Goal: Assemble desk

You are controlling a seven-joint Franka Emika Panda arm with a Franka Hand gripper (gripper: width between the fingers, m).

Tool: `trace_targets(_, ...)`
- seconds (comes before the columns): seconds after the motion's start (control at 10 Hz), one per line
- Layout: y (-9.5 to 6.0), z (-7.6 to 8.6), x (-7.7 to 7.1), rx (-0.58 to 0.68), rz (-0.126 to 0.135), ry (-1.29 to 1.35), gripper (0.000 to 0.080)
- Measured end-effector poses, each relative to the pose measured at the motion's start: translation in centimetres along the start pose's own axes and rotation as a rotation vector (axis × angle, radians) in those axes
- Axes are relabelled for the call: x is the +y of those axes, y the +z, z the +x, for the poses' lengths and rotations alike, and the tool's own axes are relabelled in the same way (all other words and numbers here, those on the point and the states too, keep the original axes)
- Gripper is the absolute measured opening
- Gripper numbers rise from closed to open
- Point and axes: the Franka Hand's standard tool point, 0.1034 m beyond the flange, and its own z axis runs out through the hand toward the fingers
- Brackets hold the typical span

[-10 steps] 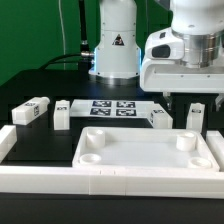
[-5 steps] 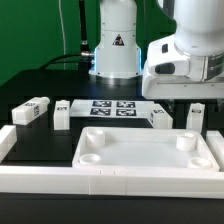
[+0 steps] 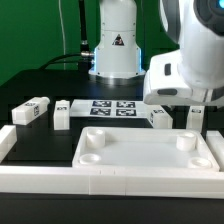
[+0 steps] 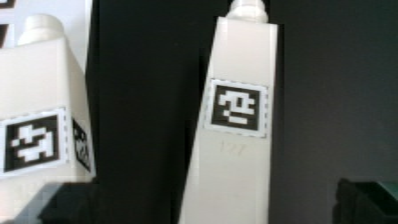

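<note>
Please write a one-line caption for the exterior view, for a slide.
Panda gripper hovers above a tagged leg behind the white rimmed tabletop.

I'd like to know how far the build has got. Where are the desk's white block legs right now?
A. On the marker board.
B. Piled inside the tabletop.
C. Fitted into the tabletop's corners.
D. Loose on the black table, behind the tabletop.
D: in the exterior view the legs sit on the black table beyond the tabletop, whose corners hold no leg.
</note>
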Motion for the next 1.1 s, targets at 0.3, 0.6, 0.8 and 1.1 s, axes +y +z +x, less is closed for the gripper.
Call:
trace_targets(0.3, 0.8, 0.8, -0.4, -0.095, -0.004, -0.006, 0.0649)
trace_targets(0.6, 1.8, 0.9, -0.8, -0.11, -0.016, 0.004, 0.0649)
trace_targets(0.8, 2.2, 1.0, -1.2, -0.108, -0.022, 0.003, 0.0649)
trace_targets(1.1, 2.8, 1.3, -1.3, -0.112, -0.026, 0.002, 0.0623)
